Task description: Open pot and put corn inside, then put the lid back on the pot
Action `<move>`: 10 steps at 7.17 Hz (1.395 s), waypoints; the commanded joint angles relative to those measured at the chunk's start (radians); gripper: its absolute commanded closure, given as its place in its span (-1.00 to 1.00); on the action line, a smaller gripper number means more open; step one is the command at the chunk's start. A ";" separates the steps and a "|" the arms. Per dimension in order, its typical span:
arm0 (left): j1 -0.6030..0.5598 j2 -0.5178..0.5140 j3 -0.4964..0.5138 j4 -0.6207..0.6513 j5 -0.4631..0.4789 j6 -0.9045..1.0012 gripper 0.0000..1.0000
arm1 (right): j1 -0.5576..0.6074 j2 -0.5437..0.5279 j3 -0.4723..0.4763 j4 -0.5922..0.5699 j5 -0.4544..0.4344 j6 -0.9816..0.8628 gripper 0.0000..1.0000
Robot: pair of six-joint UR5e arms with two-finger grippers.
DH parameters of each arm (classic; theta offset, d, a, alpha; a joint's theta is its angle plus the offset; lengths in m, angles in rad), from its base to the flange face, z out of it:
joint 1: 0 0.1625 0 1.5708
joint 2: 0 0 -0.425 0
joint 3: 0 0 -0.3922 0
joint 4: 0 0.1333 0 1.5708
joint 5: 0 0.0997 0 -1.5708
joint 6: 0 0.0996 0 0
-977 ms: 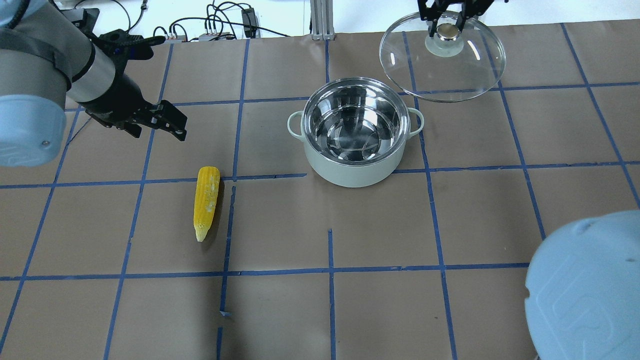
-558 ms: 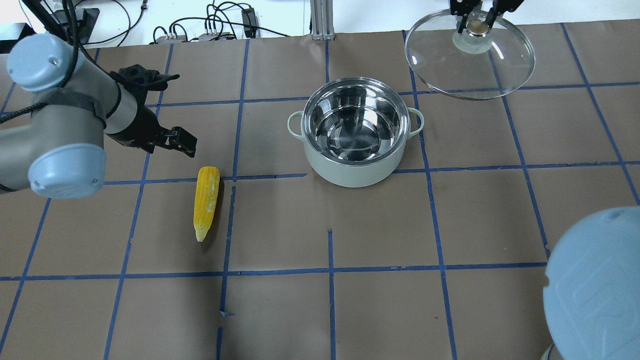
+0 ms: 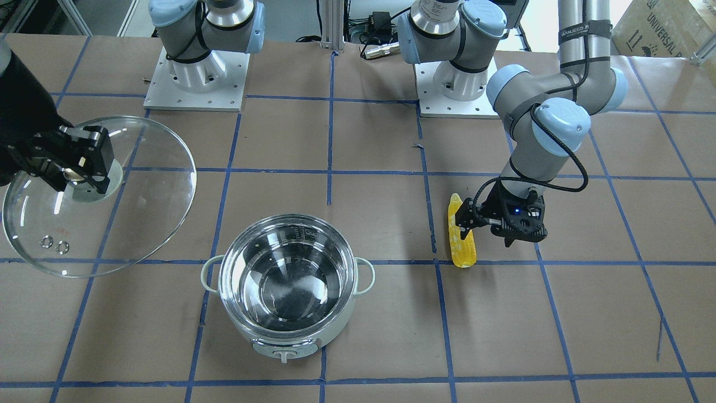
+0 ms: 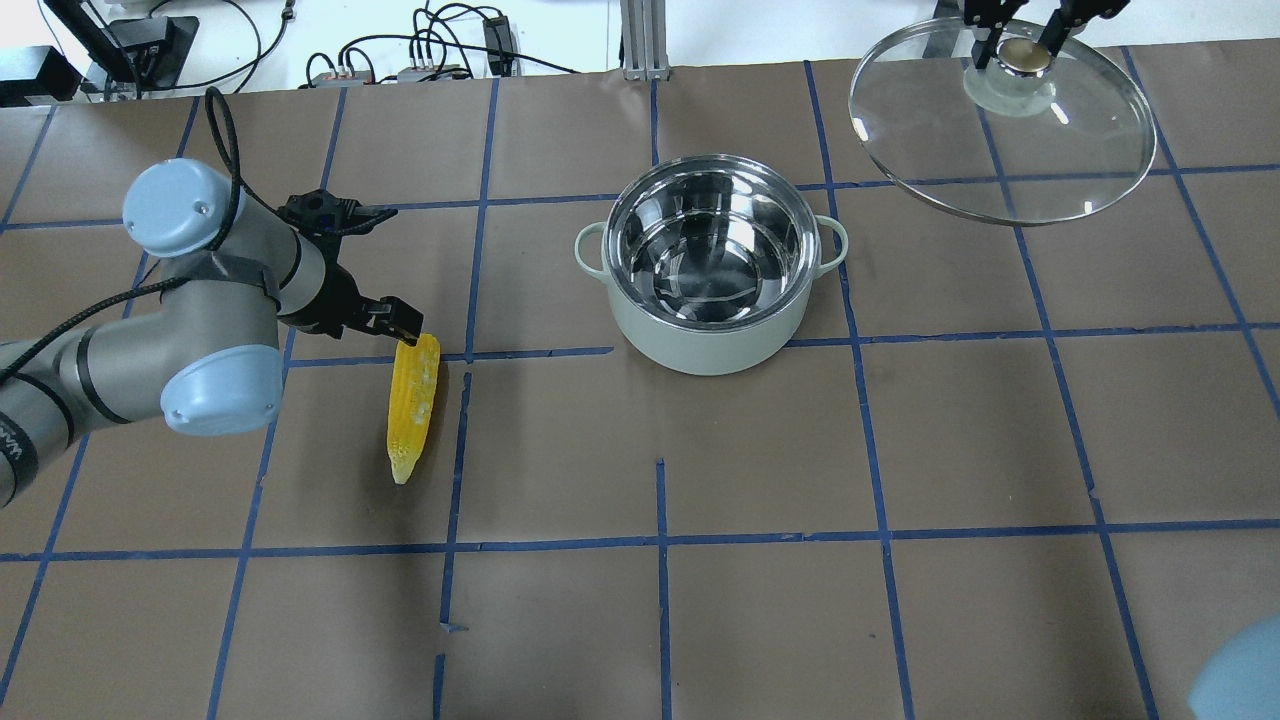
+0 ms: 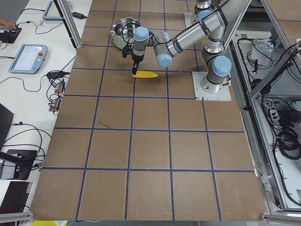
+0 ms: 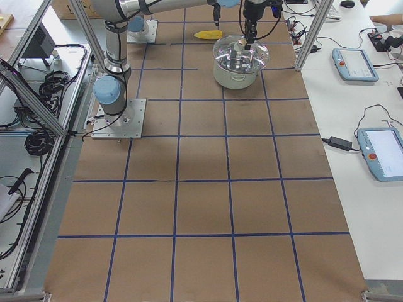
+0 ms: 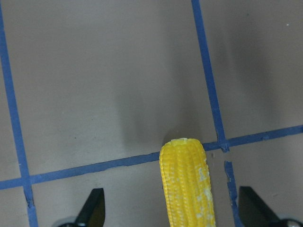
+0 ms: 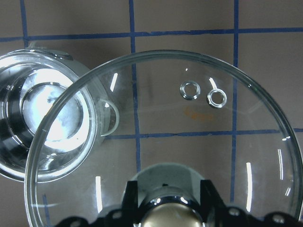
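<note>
The left pincer (image 7: 173, 210) is only partly shown by its wrist camera. Its two fingers (image 7: 93, 208) are cut off by the lower edge. They are spread wide, one on each side of the blunt end of the corn (image 4: 413, 410), with clear gaps to it. The cob's pointed end is left out of that view.

The corn is laid flat on the worktop (image 4: 760, 610), on the robot's left of the pot (image 4: 700, 345) and well apart from it.

The right pincer (image 8: 171, 208) is clipped by the top edge of the overhead view. It is seen clamped on the knob (image 4: 1020, 52) of the lid (image 4: 1040, 140). The lid is held off the worktop beside the pot, toward the operators' edge and the robot's right.

The pot is stood uncovered, nearer the operators' edge than the robot's. Its control tab (image 3: 285, 351) is seen from the front and in the right wrist view.

The worktop is covered in brown paper and marked into squares by blue tape (image 4: 660, 540). Cables (image 4: 440, 45) are strewn beyond the operators' edge, and tablets (image 6: 354, 63) are laid on a white side bench.
</note>
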 commanded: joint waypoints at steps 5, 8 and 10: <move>-0.013 -0.070 -0.081 0.150 0.003 -0.071 -1.00 | 0.004 -0.231 0.316 -0.011 0.017 -0.001 0.40; -0.011 -0.054 -0.081 0.150 0.003 -0.071 0.31 | 0.001 -0.245 0.339 -0.025 0.011 -0.004 0.39; -0.011 -0.039 -0.071 0.139 0.008 -0.074 0.82 | -0.001 -0.248 0.343 -0.028 -0.013 -0.011 0.39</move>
